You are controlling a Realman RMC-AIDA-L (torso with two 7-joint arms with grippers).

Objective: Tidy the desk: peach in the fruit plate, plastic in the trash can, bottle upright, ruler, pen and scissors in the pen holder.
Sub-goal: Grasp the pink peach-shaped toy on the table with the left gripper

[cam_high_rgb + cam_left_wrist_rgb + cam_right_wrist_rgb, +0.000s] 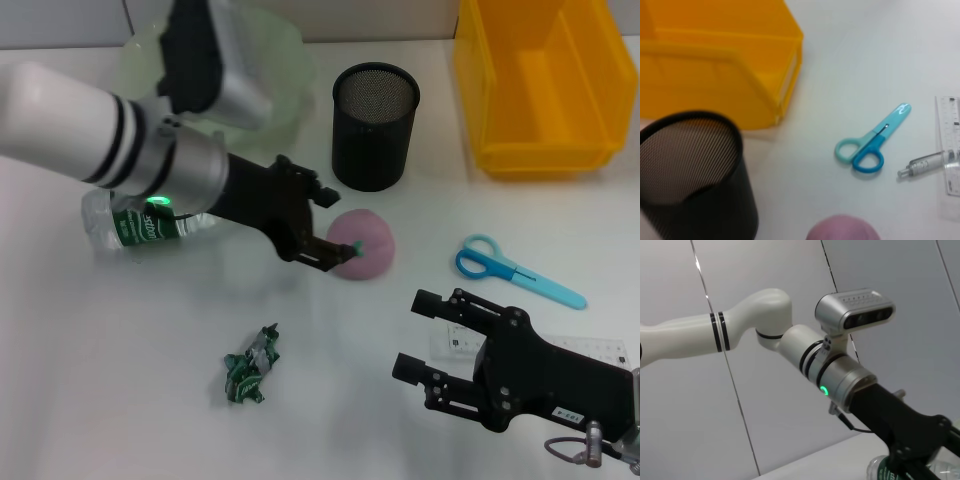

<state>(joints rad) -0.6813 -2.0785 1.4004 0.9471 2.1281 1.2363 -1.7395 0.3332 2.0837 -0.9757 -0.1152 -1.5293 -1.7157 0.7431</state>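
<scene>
The pink peach (367, 248) lies mid-table, and its top shows in the left wrist view (842, 229). My left gripper (335, 227) is open at its left side, with the lower fingertip at the peach's edge. Under that arm a clear bottle (140, 226) with a green label lies on its side. A crumpled green plastic wrapper (250, 366) sits near the front. Blue scissors (517, 268) lie to the right, by a clear ruler (951, 150) and a grey pen (922, 162). My right gripper (420, 335) is open and empty at the front right.
A black mesh pen holder (375, 125) stands behind the peach. A pale green fruit plate (290, 65) is at the back left, partly hidden by my left arm. A yellow bin (540, 95) stands at the back right.
</scene>
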